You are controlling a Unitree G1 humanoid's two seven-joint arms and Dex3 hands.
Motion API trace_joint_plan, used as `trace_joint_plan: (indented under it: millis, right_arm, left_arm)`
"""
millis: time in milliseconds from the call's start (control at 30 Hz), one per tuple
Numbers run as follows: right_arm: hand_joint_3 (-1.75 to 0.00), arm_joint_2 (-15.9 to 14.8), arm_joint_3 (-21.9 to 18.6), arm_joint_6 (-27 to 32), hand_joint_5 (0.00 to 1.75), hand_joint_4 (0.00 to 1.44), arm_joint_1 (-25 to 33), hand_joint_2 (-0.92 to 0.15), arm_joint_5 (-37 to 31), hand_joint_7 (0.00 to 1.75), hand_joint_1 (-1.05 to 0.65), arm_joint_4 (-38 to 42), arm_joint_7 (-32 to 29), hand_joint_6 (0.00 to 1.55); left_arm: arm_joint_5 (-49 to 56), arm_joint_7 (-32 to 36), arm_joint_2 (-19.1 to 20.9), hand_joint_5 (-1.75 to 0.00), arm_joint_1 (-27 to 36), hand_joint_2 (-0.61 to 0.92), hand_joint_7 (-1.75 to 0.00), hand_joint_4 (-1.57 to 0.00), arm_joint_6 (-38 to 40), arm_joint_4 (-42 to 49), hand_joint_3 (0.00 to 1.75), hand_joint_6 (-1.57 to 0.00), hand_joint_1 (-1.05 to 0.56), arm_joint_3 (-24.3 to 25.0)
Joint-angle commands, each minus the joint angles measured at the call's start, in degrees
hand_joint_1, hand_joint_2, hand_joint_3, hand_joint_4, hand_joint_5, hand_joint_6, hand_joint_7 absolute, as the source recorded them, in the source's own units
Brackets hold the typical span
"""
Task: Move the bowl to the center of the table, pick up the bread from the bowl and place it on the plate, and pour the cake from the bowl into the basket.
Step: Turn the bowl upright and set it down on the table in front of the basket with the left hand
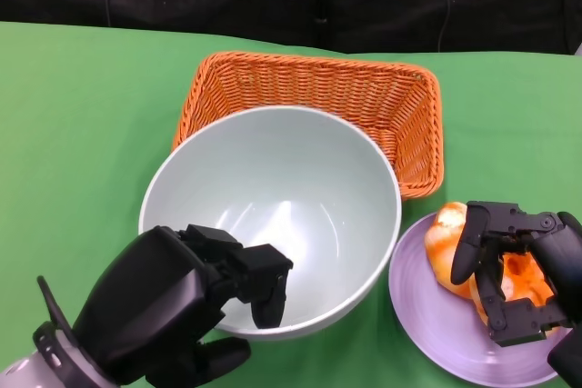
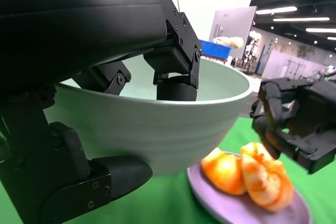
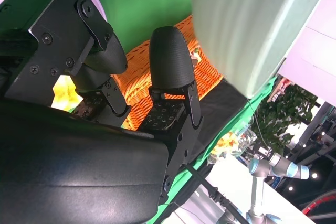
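My left hand (image 1: 182, 297) grips the near rim of the pale green bowl (image 1: 273, 161), fingers (image 2: 173, 61) inside and thumb under the wall. The bowl (image 2: 157, 129) is off the table and its visible inside is bare. Right behind it stands the orange wicker basket (image 1: 364, 97); the bowl hides the basket's near part and no cake shows. The orange bread (image 1: 446, 243) lies on the lilac plate (image 1: 436, 315) at the right. My right hand (image 1: 518, 270) hovers over the bread (image 2: 247, 174) with fingers closed, holding nothing.
The green tablecloth (image 1: 82, 115) runs bare to the left and behind the basket. The plate's rim lies close beside the bowl. A dark backdrop closes the far edge of the table.
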Motion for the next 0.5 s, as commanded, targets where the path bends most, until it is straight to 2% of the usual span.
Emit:
trace_joint_plan:
  millis: [33, 233, 333, 500]
  right_arm:
    - [-1.59, -0.50, -0.43, -0.03, 1.75, 0.99, 0.00, -0.29, 0.91, 1.47, 0.43, -0.75, -0.13, 0.88]
    - [-1.59, -0.57, -0.41, 0.80, 1.75, 0.99, 0.38, -0.29, 0.81, 1.48, 0.42, -1.69, 0.04, 0.87]
    - [-1.59, -0.55, -0.38, 0.63, 1.75, 0.99, 0.54, -0.29, 0.98, 1.48, 0.42, -1.75, 0.11, 0.87]
    - [-1.60, -0.43, -0.24, 0.20, 1.75, 0.99, 0.62, -0.28, 0.78, 1.48, 0.42, -1.66, -0.11, 0.87]
  left_arm:
    - [3.75, 2.98, 2.15, -1.75, -0.50, 0.18, -1.75, -1.04, -0.87, 0.29, 1.43, -0.83, -0.18, 0.35]
    - [6.84, 5.94, 3.16, -1.75, -0.35, 0.22, -1.75, -1.04, -0.64, 1.25, 1.35, -0.82, -0.18, -0.20]
    - [12.84, 9.72, 3.86, -1.75, -0.25, 0.25, -1.75, -1.02, 0.51, 4.04, 1.26, -0.80, -0.20, -1.23]
    - [22.91, 19.76, 5.37, -1.75, -1.68, 0.29, -1.75, -1.02, 2.95, 10.64, 1.23, -0.79, -0.22, -5.16]
